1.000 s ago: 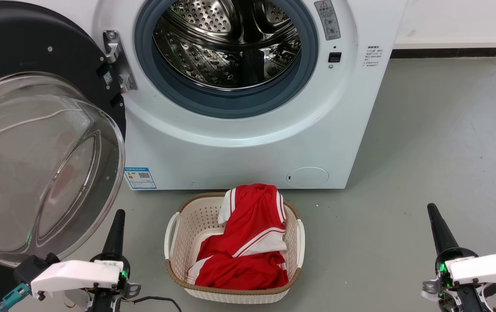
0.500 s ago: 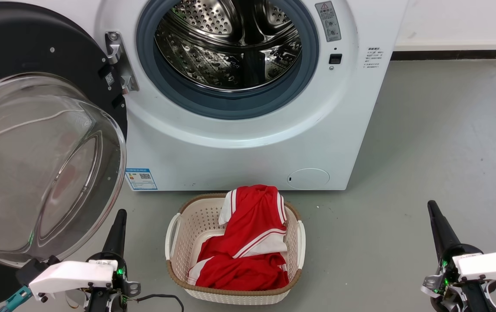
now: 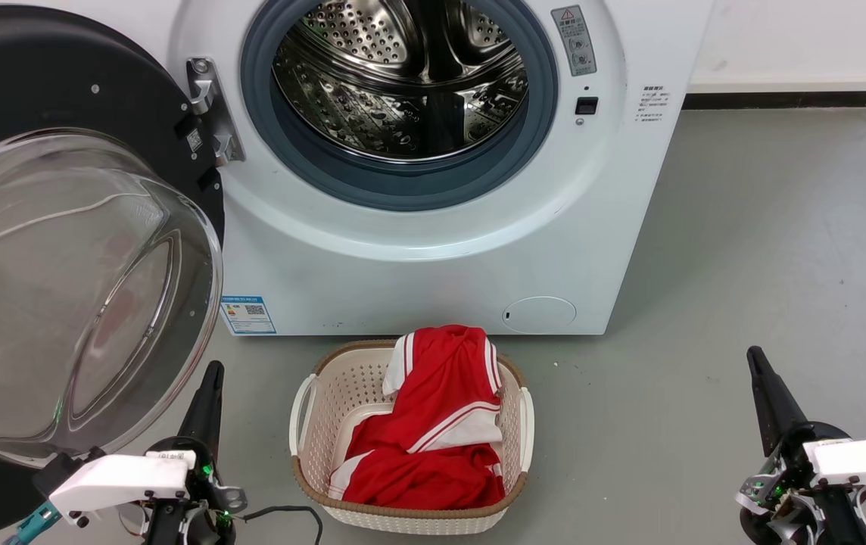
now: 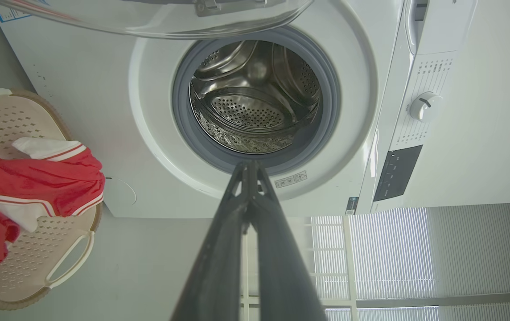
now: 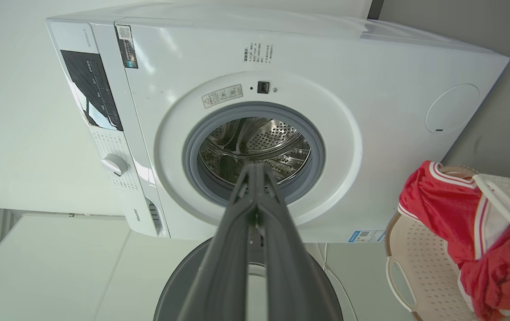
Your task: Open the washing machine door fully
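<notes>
Clearance is the thing to mind here: the washing machine door hangs swung wide to the robot's left of the washing machine, well off the steel drum, so the job looks all but done. The left gripper sits low, just beside the bottom edge of the door's glass bowl, seemingly not touching it; its fingers are pressed together on nothing. The right gripper is well apart on the other side, its fingers likewise closed and empty. If a last nudge is wanted, I judge it best laid on the black rim far from the metal hinge, following the hinge's arc and never on the glass. Otherwise draw the left arm off without brushing the bowl, keeping clear of the laundry basket and its red jersey. Being round, the door has no long axis to speak of; it stands upright on the hinge, its inner face and bowl bulging out toward the robot
</notes>
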Available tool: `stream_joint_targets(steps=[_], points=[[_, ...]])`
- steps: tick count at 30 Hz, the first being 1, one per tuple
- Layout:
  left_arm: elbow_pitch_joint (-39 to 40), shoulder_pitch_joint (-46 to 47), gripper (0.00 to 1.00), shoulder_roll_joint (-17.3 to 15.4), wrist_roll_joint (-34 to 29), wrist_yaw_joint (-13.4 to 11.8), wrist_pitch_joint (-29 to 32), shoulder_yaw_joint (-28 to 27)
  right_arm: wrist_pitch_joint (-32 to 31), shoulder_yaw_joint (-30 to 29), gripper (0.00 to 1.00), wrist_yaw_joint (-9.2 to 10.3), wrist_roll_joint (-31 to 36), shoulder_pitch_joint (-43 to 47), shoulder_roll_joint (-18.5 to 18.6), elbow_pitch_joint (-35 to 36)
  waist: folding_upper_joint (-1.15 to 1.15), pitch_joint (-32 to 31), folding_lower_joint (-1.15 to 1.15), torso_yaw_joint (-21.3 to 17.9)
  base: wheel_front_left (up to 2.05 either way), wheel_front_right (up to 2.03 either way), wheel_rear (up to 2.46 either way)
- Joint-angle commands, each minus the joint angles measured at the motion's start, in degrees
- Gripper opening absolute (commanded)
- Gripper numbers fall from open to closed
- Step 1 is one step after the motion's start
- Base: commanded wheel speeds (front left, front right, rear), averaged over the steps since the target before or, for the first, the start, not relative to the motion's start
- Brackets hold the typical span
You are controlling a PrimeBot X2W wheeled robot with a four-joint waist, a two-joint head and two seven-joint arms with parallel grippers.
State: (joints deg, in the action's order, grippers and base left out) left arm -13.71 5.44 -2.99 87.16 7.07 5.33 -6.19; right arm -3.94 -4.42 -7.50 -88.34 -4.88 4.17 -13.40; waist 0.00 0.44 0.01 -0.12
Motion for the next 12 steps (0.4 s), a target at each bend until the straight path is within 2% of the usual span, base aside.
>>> stream_joint_targets(steps=[1,12], points=[[-0.09,0.91,0.00,0.04,1.09,0.39,0.32,-0.28,-0.31,-0.15,0.00,0.01,-1.29,-1.23,0.01,-0.16,0.00,-0.03,0.00,0.02,0.00,0.00,0.00],[-0.45,1.08,0.00,0.17,5.41,0.57,1.43,-0.50,-1.45,-0.52,0.00,0.02,-5.63,-1.56,-0.13,-0.66,0.00,-0.26,-0.01,0.12,0.00,0.00,0.00]])
